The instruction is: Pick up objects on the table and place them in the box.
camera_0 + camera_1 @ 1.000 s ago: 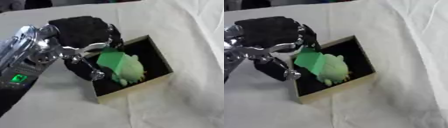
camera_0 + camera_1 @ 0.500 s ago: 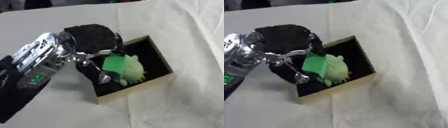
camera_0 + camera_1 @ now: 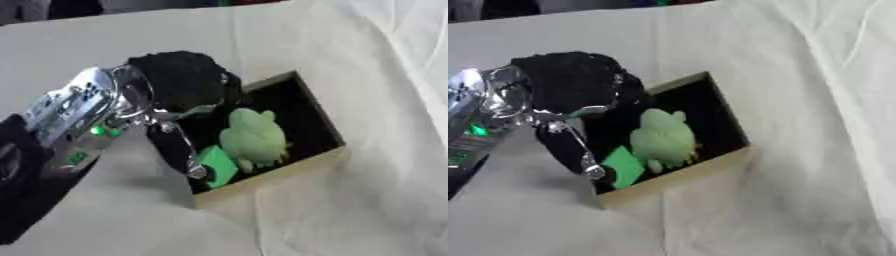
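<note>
White cloth [image 3: 367,75] covers the table, on which a shallow box [image 3: 271,182] with a black inside is set askew. Inside the box a pale green toy animal [image 3: 253,138] lies near the middle, with a green block [image 3: 215,164] just beside it at the near left corner. At the box's left edge the left hand [image 3: 179,92] is seen, its fingers relaxed and holding nothing, one finger [image 3: 181,151] beside the green block.

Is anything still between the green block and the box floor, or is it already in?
Nothing visible blocks it. The green block already lies inside the box, at its near corner beside the pale green toy. The left hand is over the box's left edge, one finger by the block.
</note>
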